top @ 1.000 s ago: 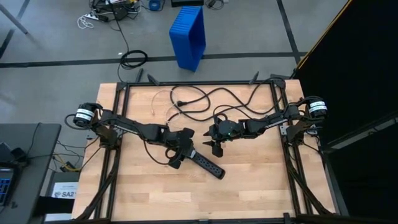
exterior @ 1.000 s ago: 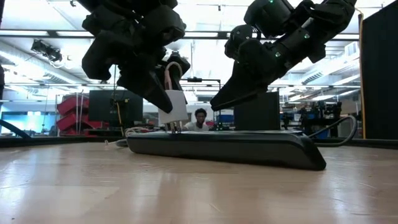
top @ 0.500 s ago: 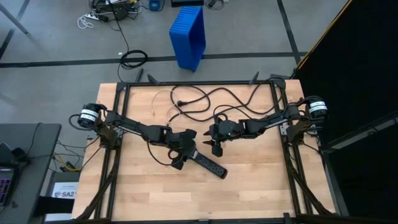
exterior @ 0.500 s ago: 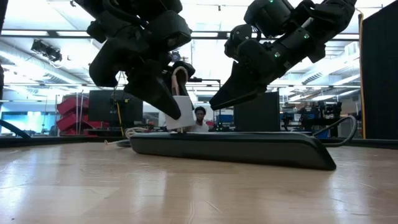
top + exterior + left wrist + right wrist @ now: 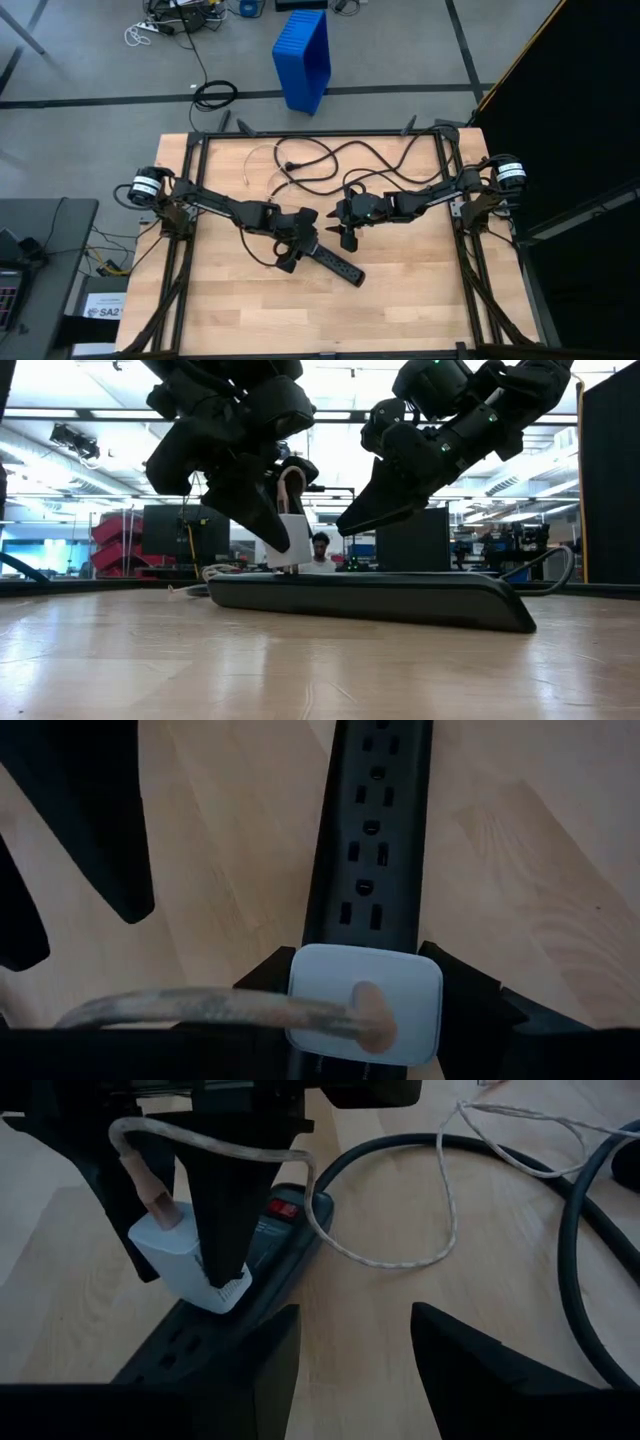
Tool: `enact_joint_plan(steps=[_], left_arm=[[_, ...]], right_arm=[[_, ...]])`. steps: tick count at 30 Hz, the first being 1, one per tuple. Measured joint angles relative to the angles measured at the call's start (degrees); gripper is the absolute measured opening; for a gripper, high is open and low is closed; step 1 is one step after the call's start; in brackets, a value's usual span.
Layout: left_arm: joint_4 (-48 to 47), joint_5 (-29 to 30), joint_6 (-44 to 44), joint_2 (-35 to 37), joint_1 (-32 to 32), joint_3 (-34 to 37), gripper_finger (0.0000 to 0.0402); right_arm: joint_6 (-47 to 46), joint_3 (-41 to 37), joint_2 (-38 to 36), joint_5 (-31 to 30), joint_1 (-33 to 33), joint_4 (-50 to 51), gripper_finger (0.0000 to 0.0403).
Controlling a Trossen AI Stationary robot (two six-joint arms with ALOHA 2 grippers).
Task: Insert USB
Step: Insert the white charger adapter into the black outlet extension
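On the table (image 5: 400, 280), the power strip (image 5: 335, 264) lies near the middle, running diagonally, with the left gripper (image 5: 296, 247) over its upper-left end and the right gripper (image 5: 347, 238) just beside that end, on the right. A plug block (image 5: 185, 1265) sits on that end of the strip between the left gripper's fingers, and the USB cable (image 5: 400, 1260) runs from its top back across the table, loosely looped near the thick cord (image 5: 330, 155) at the far edge.
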State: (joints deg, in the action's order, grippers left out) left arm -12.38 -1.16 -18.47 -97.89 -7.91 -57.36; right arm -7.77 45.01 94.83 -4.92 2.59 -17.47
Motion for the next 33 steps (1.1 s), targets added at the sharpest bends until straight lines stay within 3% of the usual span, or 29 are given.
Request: enact_joint_plan(steps=[9, 17, 23, 33], left_arm=[[-5.85, 9.31, 1.21, 0.05, 0.00, -0.17, 0.0162], [-14.25, 8.70, 4.44, -0.09, 1.48, -3.90, 0.0162], [-14.19, 5.74, 5.60, -0.71, 3.43, -4.11, 0.0162], [-11.37, 6.25, 7.23, -2.08, 4.14, -4.17, 0.0159]], right_arm=[[0.00, 0.00, 0.00, -1.56, 0.02, -0.44, 0.0164], [-0.02, 0.00, 0.00, -1.56, 0.02, -0.87, 0.0164], [-0.02, 0.00, 0.01, -1.56, 0.02, -0.88, 0.0164], [0.42, 0.00, 0.02, -1.53, 0.05, -0.88, 0.0164]])
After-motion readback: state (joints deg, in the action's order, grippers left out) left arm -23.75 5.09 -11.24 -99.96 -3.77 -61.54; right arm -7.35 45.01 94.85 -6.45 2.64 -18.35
